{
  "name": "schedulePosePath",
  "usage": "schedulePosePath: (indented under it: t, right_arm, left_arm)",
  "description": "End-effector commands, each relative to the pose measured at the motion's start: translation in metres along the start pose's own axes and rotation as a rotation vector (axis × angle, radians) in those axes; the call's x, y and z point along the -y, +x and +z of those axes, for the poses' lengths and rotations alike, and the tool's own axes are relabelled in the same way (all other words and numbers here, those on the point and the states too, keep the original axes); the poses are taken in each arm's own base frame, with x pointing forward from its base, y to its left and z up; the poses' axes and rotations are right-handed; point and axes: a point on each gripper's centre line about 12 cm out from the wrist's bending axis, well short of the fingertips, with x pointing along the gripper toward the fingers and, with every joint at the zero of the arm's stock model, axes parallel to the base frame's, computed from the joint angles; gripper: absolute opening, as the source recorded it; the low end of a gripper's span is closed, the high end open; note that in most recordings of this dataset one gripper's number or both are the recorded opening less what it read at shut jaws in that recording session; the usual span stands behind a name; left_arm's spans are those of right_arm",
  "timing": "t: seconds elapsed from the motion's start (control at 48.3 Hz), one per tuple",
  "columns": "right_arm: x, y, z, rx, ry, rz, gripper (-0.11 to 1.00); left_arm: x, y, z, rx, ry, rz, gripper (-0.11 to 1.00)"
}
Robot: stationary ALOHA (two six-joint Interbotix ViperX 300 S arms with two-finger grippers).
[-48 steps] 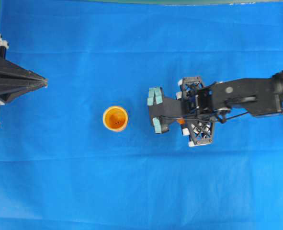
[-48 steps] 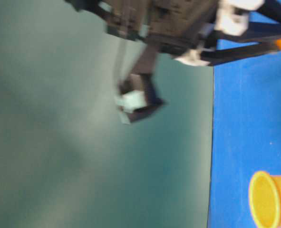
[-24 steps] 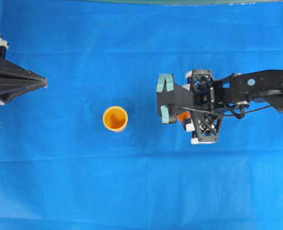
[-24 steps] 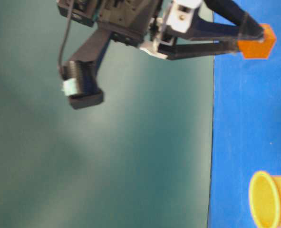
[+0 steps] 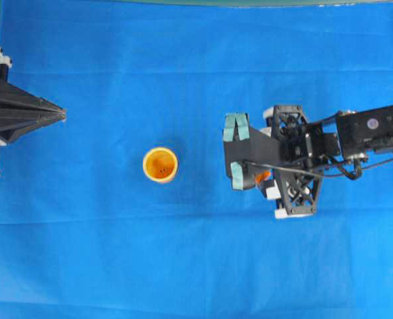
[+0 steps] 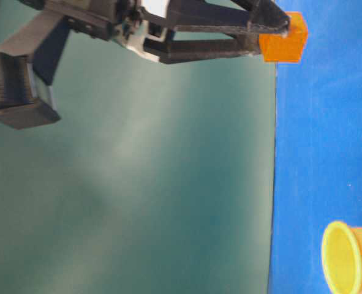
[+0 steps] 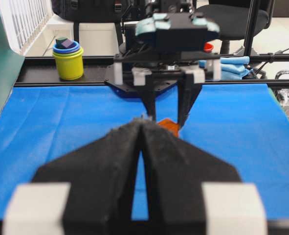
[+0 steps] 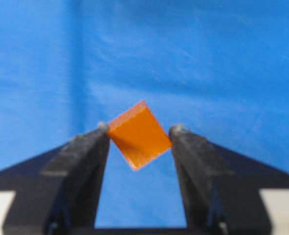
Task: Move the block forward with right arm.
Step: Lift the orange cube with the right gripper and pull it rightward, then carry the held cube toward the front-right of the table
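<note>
**Orange block between the right arm's fingers**

The block (image 8: 140, 135), a small orange cube, sits turned corner-on between the fingertips of the right arm's gripper (image 8: 138, 134), touching both. In the overhead view it lies right of centre, mostly hidden beneath the right arm (image 5: 356, 136). It is held above the blue surface.

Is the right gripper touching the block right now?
Touching. The right wrist view shows the block wedged corner to corner between both fingers of the right gripper, with no gap on either side.
</note>
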Motion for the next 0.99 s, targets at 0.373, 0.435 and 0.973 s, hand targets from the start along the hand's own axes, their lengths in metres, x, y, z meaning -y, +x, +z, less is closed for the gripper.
schedulePosePath:
  t: [0.373,0.435,0.973]
  right_arm:
    - [-0.051,-0.033,0.022,0.096,-0.019,0.075,0.49]
    - [-0.057,-0.035,0.022,0.099,-0.018,0.084,0.49]
    - [-0.109,-0.062,0.033,0.144,-0.043,0.16,0.49]
  left_arm:
    - [-0.001,0.002,0.013,0.029,0.002,0.003,0.03]
    - [-0.001,0.002,0.013,0.026,0.002,0.003,0.03]
    - [-0.001,0.002,0.009,-0.009,0.0,0.003,0.03]
